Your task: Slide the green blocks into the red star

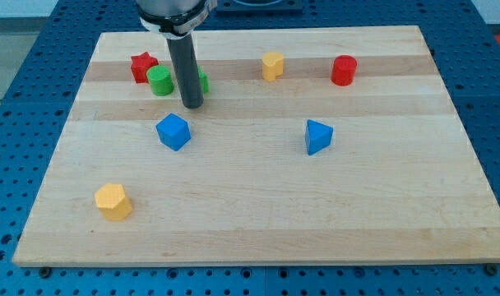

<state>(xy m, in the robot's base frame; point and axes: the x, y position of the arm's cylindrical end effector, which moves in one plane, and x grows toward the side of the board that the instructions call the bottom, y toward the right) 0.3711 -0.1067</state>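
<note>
No readable text, label, brand, number or sign shows anywhere here, not on the wooden board, not on any of the coloured blocks, and not on the blue perforated table around it.

Pale, smooth wooden board; matt plastic-looking green cylinder; dark matt rod.

A pale wooden board carries a red star block, two green blocks, blue cube, blue triangular block, two yellow blocks, red cylinder.
</note>
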